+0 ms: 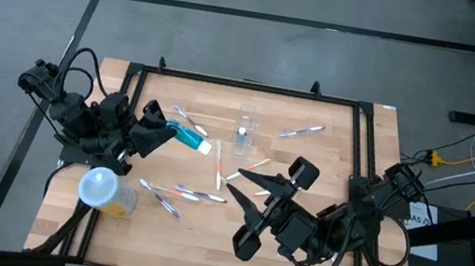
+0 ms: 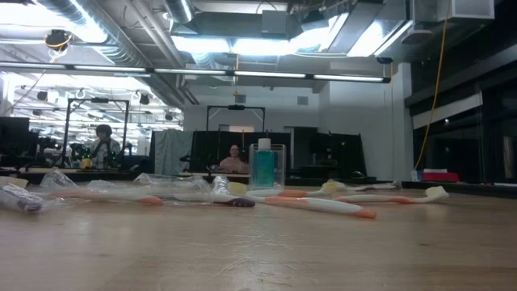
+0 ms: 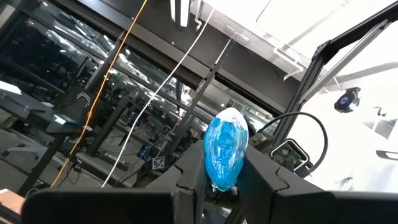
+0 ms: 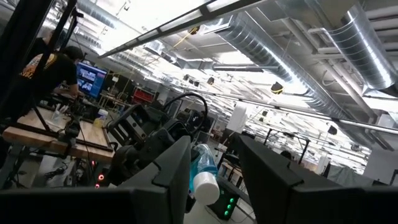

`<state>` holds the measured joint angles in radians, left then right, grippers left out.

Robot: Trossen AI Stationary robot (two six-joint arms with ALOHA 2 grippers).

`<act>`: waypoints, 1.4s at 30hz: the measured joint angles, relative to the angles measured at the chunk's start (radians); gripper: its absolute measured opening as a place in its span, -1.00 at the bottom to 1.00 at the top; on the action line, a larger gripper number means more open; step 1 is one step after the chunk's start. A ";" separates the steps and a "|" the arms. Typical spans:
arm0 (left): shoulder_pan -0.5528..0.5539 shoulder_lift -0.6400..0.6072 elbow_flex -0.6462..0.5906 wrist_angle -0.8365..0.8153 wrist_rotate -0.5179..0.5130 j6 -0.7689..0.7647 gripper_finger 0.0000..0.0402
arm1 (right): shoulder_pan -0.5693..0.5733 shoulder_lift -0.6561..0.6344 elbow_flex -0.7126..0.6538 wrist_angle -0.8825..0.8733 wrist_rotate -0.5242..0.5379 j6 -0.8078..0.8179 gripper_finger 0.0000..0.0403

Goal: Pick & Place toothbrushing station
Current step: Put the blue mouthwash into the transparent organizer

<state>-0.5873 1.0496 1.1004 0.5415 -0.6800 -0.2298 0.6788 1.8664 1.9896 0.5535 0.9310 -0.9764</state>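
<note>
My left pincer (image 1: 165,132) is clamped on a blue tube with a white cap (image 1: 190,136), lifted over the left of the worktop (image 1: 325,179). My right pincer (image 1: 245,196) stands part open and empty above the near middle. The toothbrushing station (image 1: 245,124) stands upright toward the far middle of the worktop, apart from both pincers, with toothbrushes (image 1: 174,191) scattered nearer. It is a small clear, colourless holder with see-through walls and something blue inside. I judge it light, stiff, smooth and easy to tip or crack, so I would take it gently across opposite walls, below the rim.
</note>
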 joint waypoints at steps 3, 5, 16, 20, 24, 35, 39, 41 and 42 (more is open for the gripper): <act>0.000 0.000 0.000 0.000 0.000 0.000 -0.67 | 0.000 0.000 0.000 0.001 -0.002 0.000 -0.31; 0.000 0.000 0.000 0.000 0.000 0.000 -0.67 | 0.000 0.000 0.000 0.000 -0.004 0.009 -0.31; 0.000 0.000 0.000 0.009 0.007 0.005 -0.67 | 0.000 0.000 0.000 0.000 -0.004 0.029 -0.31; 0.000 -0.003 0.000 0.010 0.010 0.008 -0.67 | 0.000 0.000 0.000 0.001 -0.004 0.045 -0.31; 0.000 -0.003 0.000 0.009 0.009 0.008 -0.67 | 0.000 0.000 0.000 0.001 -0.004 0.048 -0.31; 0.000 -0.003 0.000 0.009 0.010 0.008 -0.67 | 0.000 0.000 0.000 0.000 0.067 0.050 -0.31; 0.000 -0.003 0.000 0.009 0.011 0.008 -0.67 | 0.000 0.000 0.000 0.000 0.083 0.052 -0.31; 0.000 -0.003 0.000 0.009 0.011 0.008 -0.67 | -0.002 0.000 0.000 0.000 0.083 0.053 -0.31; 0.000 -0.003 0.000 0.009 0.011 0.008 -0.67 | -0.005 0.000 0.000 -0.002 0.083 0.058 -0.31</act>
<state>-0.5869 1.0462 1.1004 0.5507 -0.6685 -0.2221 0.6735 1.8664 1.9896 0.5511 1.0138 -0.9181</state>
